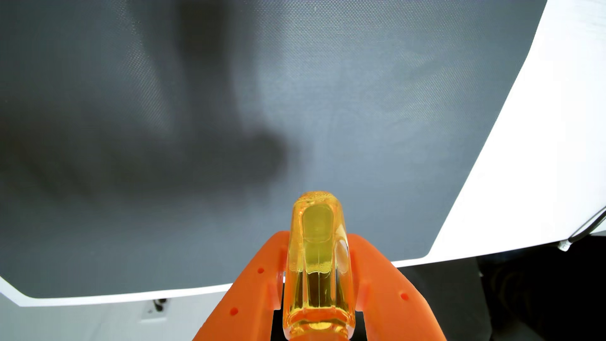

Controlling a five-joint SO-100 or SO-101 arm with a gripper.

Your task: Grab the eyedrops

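The small, clear amber-yellow plastic eyedrop bottle [317, 262] sits clamped between the two orange printed plastic fingers [252, 288] of the gripper [317, 259], which is closed narrowly on its flanks. In the wrist view the bottle juts out beyond the fingertips, and it appears lifted clear of the dark grey textured mat [229, 114] behind it; a soft shadow lies on the mat up and to the left of the bottle.

The risk, as I judge it, is slippage. The bottle's walls look smooth and glossy, the fingers are hard plastic, and much of the bottle overhangs the tips, so a quick swing or a slight easing of the jaws could let it pivot or slide out and drop onto the mat. Squeezing harder might deform the soft plastic.

No label, brand or writing can be read on the bottle. Beyond the mat, to the right of the bottle, lies a white tabletop [541, 157], with a thin dark cable [590, 226] at its edge.
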